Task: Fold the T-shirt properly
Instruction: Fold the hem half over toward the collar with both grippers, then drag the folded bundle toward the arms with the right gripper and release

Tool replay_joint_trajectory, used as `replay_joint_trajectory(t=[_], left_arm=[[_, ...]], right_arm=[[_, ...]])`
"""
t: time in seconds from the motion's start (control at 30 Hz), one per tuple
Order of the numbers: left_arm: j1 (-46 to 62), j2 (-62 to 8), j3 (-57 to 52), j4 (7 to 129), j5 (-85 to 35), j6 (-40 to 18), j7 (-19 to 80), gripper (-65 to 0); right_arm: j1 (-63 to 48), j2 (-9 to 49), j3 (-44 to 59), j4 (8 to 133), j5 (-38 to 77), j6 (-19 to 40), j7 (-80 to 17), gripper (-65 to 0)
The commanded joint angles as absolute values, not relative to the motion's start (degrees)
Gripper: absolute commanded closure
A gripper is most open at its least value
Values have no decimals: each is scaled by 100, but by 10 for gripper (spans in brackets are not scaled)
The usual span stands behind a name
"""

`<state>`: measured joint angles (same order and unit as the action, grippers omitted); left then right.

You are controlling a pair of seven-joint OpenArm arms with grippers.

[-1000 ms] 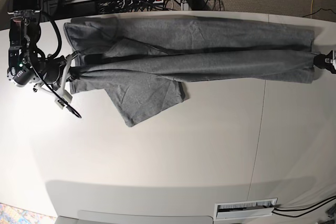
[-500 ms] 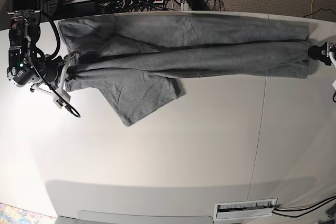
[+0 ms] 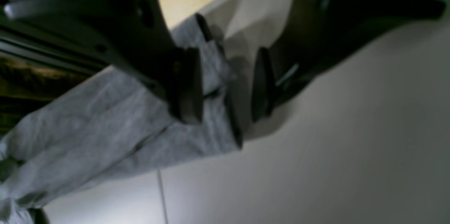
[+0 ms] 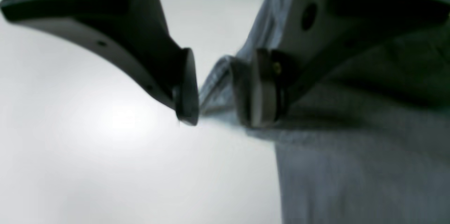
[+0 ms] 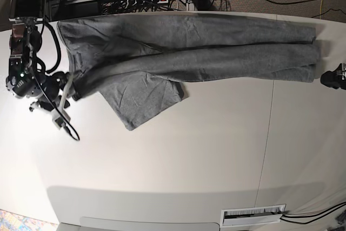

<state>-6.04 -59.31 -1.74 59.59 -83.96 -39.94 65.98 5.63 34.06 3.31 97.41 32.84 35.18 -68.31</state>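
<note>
With both pairs of fingers (image 3: 191,83) parted, the T-shirt (image 5: 189,52) lies released.

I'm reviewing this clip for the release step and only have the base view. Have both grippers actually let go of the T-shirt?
Observer: Yes for the left gripper. In its wrist view the jaws stand apart, and the T-shirt edge lies on the table below them, unpinched.
Operator: And the right one? On my screen it's a dark lump by the sleeve end.
Observer: The right gripper is open too. Its wrist view shows a gap between the pads, with a fold of cloth just behind.
Operator: Is that fold touching a pad?
Observer: It sits close to one of the fingertips, but the picture is too blurred to say whether they touch.
</note>
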Motion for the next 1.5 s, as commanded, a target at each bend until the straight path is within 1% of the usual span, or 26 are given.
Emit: replay_joint_trajectory(t=[0.0, 0.2, 0.37, 0.5, 0.57, 0.7, 0.77, 0.93, 1.23, 1.33, 1.47], left_arm=[[-648, -6088, -250, 6053, -8500, -4000, 6554, -249], [-565, -5804, -250, 6104, -8500, -4000, 6565, -249], [-565, -5627, -250, 6104, -8500, -4000, 6604, -249], [-567, -5540, -250, 6106, -8500, -4000, 6622, -249], [-567, -5498, -250, 6125, -8500, -4000, 6624, -249], [-556, -5345, -250, 6233, -8500, -4000, 6792, -249], [-515, -5269, -248, 6283, -8500, -4000, 6794, -249], [-357, -5096, -248, 6307, -8500, -4000, 6790, -249], [-268, -5033, -250, 6307, -8500, -4000, 6757, -249], [-268, -5033, -250, 6307, -8500, -4000, 6753, -249], [-268, -5033, -250, 6307, -8500, -4000, 6753, -249]], right_arm=[[784, 3400, 381, 9824, 3336, 3514, -6674, -256], [1155, 2646, 373, 9695, 3210, 3514, -6543, -255], [1144, 2567, 373, 9695, 2851, 3514, -6477, -255], [1144, 2523, 370, 9546, 2692, 3516, -6071, -256], [1151, 2458, 370, 9301, 2685, 3518, -5682, -255], [1304, 2213, 370, 8641, 2200, 3524, -4790, -256], [1448, 2051, 368, 8318, 2150, 3529, -4604, -256], [1938, 1743, 104, 7616, 1793, 3531, -4574, -256], [2589, 1730, -1243, 6617, 1286, 3511, -4497, -255], [2574, 1732, -1391, 6497, 1168, 3514, -4547, -255], [2556, 1732, -1393, 6313, 1175, 3514, -4877, -245]])
